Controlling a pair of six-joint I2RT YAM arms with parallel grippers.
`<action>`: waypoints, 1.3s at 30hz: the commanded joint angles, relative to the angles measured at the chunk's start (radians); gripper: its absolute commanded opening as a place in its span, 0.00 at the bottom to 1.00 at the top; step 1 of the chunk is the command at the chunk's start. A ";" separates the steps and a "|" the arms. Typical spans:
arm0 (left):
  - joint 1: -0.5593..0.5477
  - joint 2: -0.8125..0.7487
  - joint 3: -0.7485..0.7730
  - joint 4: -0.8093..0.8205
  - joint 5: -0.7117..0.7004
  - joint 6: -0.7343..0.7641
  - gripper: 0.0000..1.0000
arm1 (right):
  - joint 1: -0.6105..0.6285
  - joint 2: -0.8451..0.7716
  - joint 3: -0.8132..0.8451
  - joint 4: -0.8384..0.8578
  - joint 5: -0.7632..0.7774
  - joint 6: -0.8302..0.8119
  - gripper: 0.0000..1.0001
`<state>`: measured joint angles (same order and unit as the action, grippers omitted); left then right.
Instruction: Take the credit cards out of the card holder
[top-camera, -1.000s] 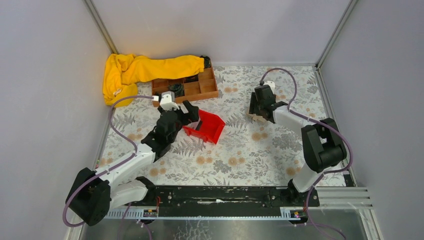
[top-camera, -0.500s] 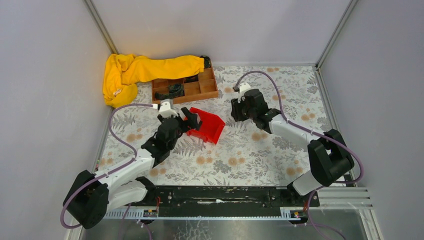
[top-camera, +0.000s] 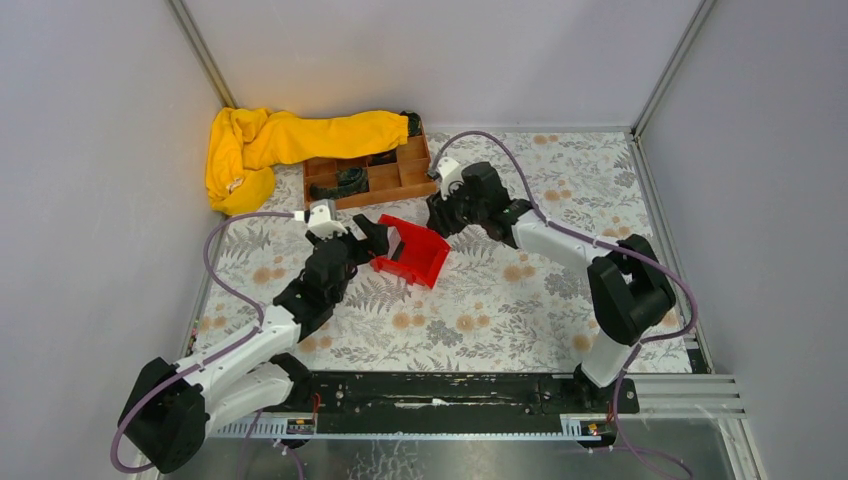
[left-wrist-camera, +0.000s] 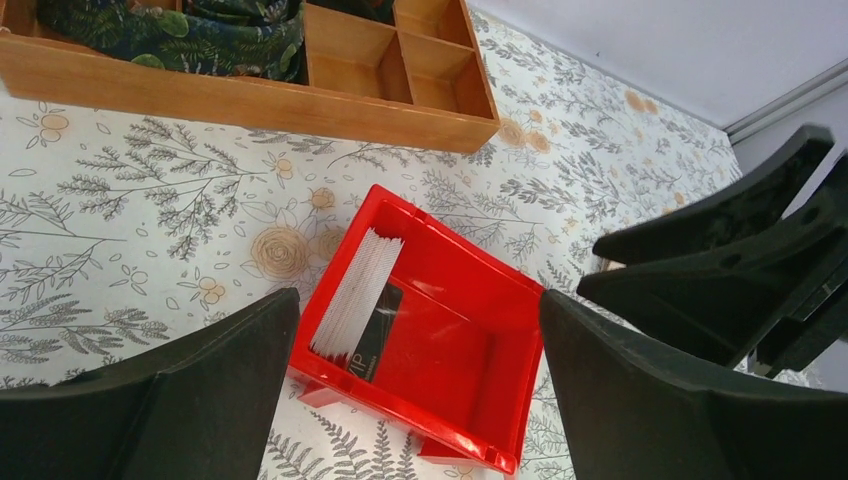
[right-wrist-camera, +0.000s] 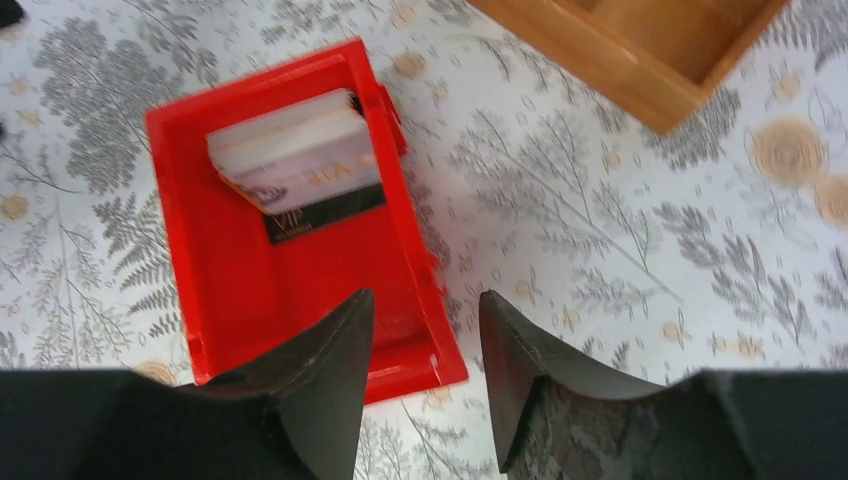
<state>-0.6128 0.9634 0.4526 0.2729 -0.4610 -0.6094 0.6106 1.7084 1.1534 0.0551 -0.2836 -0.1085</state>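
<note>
Because the red bin (right-wrist-camera: 240, 300) holds them in one neat pile, the credit cards (right-wrist-camera: 295, 160) lean on its wall, a little ahead of the right gripper (right-wrist-camera: 425, 300), whose fingers are apart with nothing between them. The left gripper (left-wrist-camera: 418, 305) is spread wide too, empty, with the cards just past its fingers. The red bin is the card holder.

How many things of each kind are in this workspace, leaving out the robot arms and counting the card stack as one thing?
Red plastic bin: 1
Wooden compartment tray: 1
Yellow cloth: 1
Stack of cards, in the bin: 1
Dark patterned fabric, in the tray: 1
Total: 5
</note>
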 joint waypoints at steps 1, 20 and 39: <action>-0.005 -0.016 -0.020 -0.015 -0.037 0.016 0.97 | 0.037 0.048 0.121 -0.028 -0.048 -0.052 0.51; -0.005 -0.057 -0.031 -0.046 -0.060 0.020 0.97 | 0.074 0.209 0.240 -0.072 -0.017 -0.076 0.53; -0.004 -0.054 -0.032 -0.049 -0.057 0.022 0.97 | 0.074 0.234 0.224 -0.063 0.012 -0.072 0.32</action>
<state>-0.6128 0.9203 0.4301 0.2234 -0.4911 -0.6071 0.6750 1.9347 1.3457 -0.0204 -0.2886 -0.1677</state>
